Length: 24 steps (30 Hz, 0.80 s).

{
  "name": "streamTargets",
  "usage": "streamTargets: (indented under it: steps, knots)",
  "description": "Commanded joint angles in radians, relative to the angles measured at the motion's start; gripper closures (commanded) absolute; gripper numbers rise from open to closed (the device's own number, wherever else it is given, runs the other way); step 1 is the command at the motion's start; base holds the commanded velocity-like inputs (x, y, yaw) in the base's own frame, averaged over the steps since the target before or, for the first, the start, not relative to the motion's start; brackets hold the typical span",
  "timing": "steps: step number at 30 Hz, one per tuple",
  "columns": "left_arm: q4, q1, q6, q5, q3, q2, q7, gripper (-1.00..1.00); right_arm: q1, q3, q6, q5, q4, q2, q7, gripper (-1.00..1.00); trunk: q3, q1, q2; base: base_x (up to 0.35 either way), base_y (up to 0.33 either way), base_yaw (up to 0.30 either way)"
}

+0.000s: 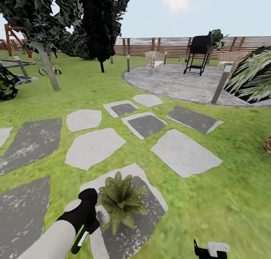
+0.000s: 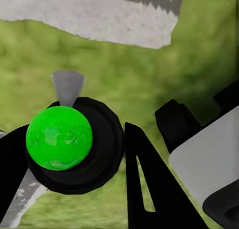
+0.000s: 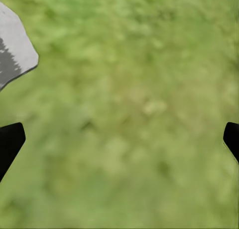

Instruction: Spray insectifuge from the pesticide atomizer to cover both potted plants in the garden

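My left tool (image 1: 88,219) is pinching the spray bottle (image 1: 92,225), nozzle right beside the near potted plant (image 1: 121,200), which sits on a stepping stone (image 1: 150,202). Right tool (image 1: 210,250) hangs low over the lawn (image 3: 129,114), fingers spread wide apart.

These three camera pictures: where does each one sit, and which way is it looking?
Head view: on the robot's head, looking forward and down over the lawn; left gripper holds the atomizer beside a potted plant.
Left wrist view: along the fingers, onto the atomizer and grass.
Right wrist view: down at grass, dark fingers at the edges.
Shared: lawn, stepping stones.
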Motion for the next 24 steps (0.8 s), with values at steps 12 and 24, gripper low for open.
streamTargets:
  steps: [12, 24]
  knots:
    - [-0.002, -0.001, 0.007, -0.011, -0.001, 0.0, -0.009, 1.0, 0.0, -0.007, -0.002, 0.011, 0.001, 0.0, -0.004, -1.0, -0.001, 0.0, 0.0, 0.146, -0.27, 0.151]
    - [-0.002, -0.001, 0.005, -0.005, 0.002, 0.0, -0.01, 1.0, 0.0, -0.007, -0.002, 0.011, 0.001, 0.0, -0.004, -1.0, -0.001, 0.0, 0.0, 0.008, -0.16, 0.118]
